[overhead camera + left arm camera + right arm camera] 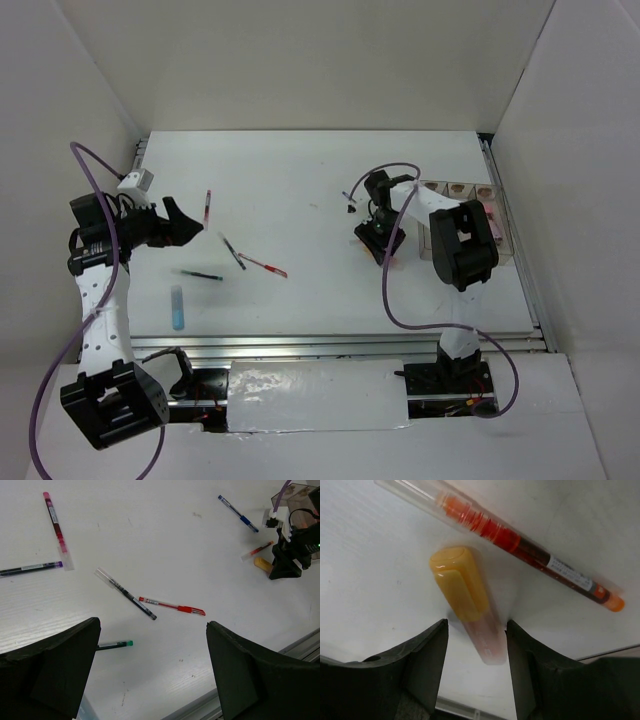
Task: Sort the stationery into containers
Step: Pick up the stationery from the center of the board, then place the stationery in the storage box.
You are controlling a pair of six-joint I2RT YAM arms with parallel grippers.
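Yellow marker (465,595) is lying on the table (300,160) near the three bins (470,189), right between the half-open jaws of the right gripper (476,627). Can't tell if it's actually pinched. Also loose on the table are seven pens (172,605) and one blue marker (177,307); left gripper (152,625) is spread wide, holding nothing.

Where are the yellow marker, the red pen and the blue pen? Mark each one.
yellow marker (457,582): right wrist view, on its cap.
red pen (172,606): left wrist view, middle of the barrel.
blue pen (238,513): left wrist view, middle of the barrel.
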